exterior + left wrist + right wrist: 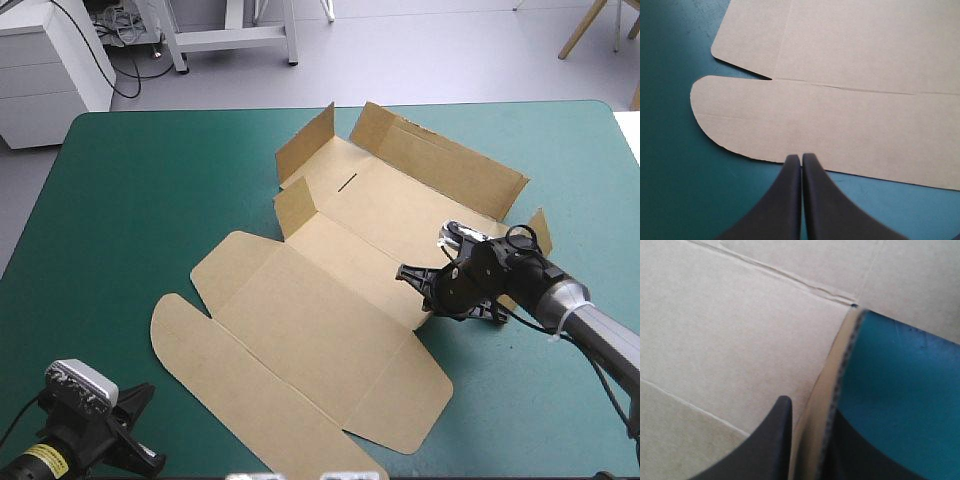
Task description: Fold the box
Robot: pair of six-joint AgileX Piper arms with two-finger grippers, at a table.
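Note:
The brown box [320, 330] lies as a cut sheet mid-table. Its near lid panels are flat, and its far wall [440, 165] and two left flaps [305, 145] stand raised. My right gripper [418, 285] is at the box's right edge, closing on the box. In the right wrist view the board's edge [832, 390] runs between the black fingers [772, 440], one over the board and one on the cover side. My left gripper [148, 435] stays shut near the table's front left corner. Its tips [801, 157] sit just short of the rounded flap [790, 120] and hold nothing.
The teal-green cover [130, 200] shows on every side of the box, widest toward the table's left. A small raised flap [541, 232] stands beyond my right wrist. The table's right edge lies close behind the right arm.

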